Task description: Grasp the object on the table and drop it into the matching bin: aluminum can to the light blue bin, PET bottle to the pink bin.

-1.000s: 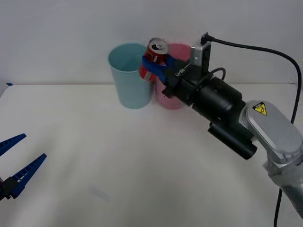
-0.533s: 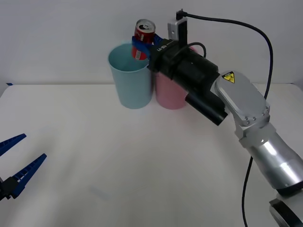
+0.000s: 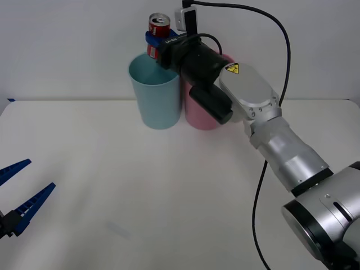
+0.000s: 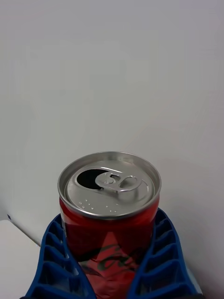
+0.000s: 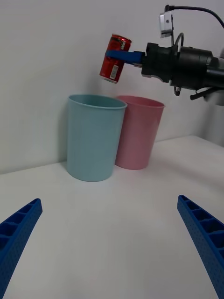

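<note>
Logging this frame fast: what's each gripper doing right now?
Left gripper: open, holding nothing, well above the table.
Right gripper: closed on the aluminum can, above the light blue bin.

The pink bin (image 3: 203, 115) sits half hidden — the right arm covers its rim.

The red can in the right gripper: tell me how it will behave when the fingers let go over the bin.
The red can is already opened at the tab, so it is probably empty and light. The right gripper holds it tilted above the light blue bin, so it may tumble in sideways. Thin walls could dent under a hard squeeze.
</note>
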`<action>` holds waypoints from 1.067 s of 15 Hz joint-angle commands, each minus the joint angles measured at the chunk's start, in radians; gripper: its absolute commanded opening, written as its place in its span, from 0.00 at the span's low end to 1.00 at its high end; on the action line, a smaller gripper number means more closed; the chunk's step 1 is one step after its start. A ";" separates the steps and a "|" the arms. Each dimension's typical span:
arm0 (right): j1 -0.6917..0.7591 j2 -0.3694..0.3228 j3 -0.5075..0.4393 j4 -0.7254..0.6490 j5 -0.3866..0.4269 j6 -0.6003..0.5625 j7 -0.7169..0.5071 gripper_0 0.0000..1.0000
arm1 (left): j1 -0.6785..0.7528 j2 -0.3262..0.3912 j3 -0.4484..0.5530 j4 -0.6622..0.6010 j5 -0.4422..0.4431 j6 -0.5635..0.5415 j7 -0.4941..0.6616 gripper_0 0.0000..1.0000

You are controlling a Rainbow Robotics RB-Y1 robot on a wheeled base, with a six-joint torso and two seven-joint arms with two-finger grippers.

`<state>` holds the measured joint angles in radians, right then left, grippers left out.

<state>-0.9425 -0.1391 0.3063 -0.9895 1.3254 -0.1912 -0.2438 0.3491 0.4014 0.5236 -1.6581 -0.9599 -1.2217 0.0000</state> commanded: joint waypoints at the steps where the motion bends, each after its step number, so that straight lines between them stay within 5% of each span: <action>1: -0.071 0.033 0.001 0.117 0.000 0.041 0.006 0.00 | 0.000 0.000 0.000 0.000 0.000 0.000 0.000 1.00; 8: -0.101 0.041 -0.001 0.160 -0.009 0.041 0.003 0.06 | 0.000 0.000 0.000 0.000 0.000 0.000 0.000 1.00; 9: -0.101 0.041 0.001 0.161 -0.009 0.042 0.006 0.61 | 0.000 0.000 0.000 0.000 0.000 0.000 0.000 1.00; 10: -0.101 0.041 -0.001 0.160 -0.009 0.042 0.006 1.00 | 0.000 0.000 0.000 0.000 0.000 0.000 0.000 1.00; 16: -0.099 0.041 0.001 0.152 -0.009 0.041 0.018 1.00 | 0.000 0.000 0.000 0.000 0.000 0.000 0.000 1.00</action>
<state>-1.0429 -0.0981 0.3066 -0.8340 1.3164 -0.1500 -0.2277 0.3491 0.4014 0.5236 -1.6581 -0.9599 -1.2217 0.0000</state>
